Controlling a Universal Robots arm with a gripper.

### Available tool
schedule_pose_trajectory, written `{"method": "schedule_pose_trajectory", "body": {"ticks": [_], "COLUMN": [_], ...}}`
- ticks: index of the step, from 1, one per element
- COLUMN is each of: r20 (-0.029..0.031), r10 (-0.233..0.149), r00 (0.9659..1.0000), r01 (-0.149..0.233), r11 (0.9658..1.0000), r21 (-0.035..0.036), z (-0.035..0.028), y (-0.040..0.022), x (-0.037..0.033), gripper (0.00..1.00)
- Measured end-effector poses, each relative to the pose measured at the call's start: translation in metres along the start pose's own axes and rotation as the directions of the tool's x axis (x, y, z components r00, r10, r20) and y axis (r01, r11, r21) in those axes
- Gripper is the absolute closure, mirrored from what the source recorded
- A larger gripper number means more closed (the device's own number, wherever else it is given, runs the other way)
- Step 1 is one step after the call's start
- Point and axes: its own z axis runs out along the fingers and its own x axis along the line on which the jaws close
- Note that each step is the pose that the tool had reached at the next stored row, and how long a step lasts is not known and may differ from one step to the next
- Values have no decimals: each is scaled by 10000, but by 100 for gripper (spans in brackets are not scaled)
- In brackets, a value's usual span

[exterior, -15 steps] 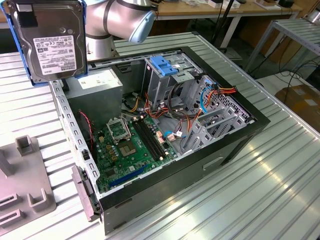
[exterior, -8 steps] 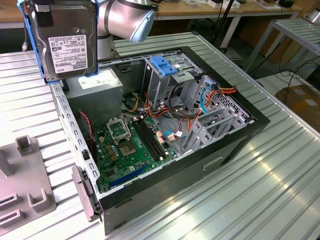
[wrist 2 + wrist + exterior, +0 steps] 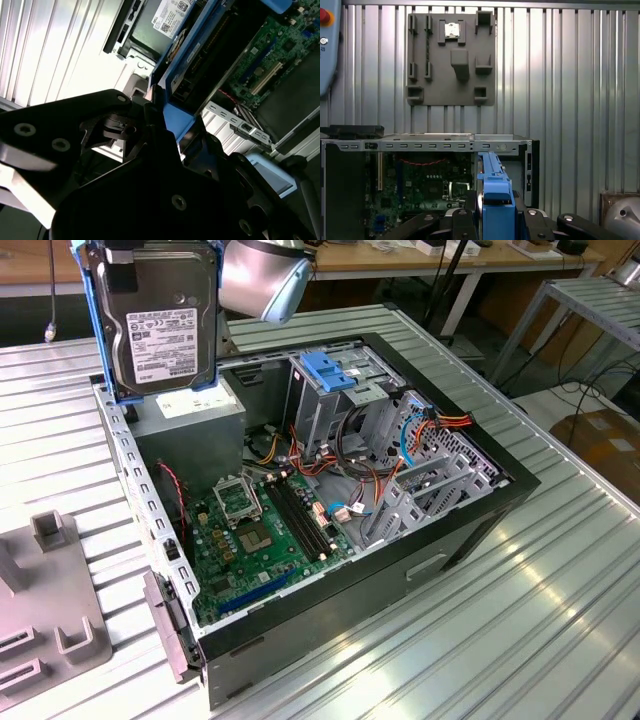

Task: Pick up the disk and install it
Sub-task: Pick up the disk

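Note:
The disk (image 3: 165, 325) hangs upright in the air over the far corner of the open computer case (image 3: 470, 530), at the exterior view's left. Its dark face with the white label is turned toward the exterior camera, with blue rails down both long sides. My gripper (image 3: 165, 255) is shut on its upper end, black fingers (image 3: 118, 272) pressing on its two broad faces. In the first wrist view the disk's blue rail edge (image 3: 492, 192) runs between the gripper (image 3: 495, 222) fingers, above the case. The second wrist view has the blue rail (image 3: 175, 75) beside the black gripper (image 3: 155, 117) body.
Inside the case lie a green motherboard (image 3: 260, 530), a grey metal box with a white sticker (image 3: 190, 415) just under the disk, and a grey cage with a blue handle (image 3: 330, 370). A grey fixture plate (image 3: 40, 610) lies on the ribbed metal table (image 3: 520, 640).

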Motion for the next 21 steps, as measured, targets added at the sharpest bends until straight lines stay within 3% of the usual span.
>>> {"method": "schedule_pose_trajectory", "body": {"ticks": [4,9,21], "r20": [-25,-47,-48], "r10": [16,25,25], "r00": [10000,10000,10000], "r01": [-16,-25,-25], "r11": [10000,10000,10000], "r21": [1,1,1], "z": [3,4,4], "y": [-152,-254,-259], "x": [0,0,0], "gripper": [63,63,63]}}
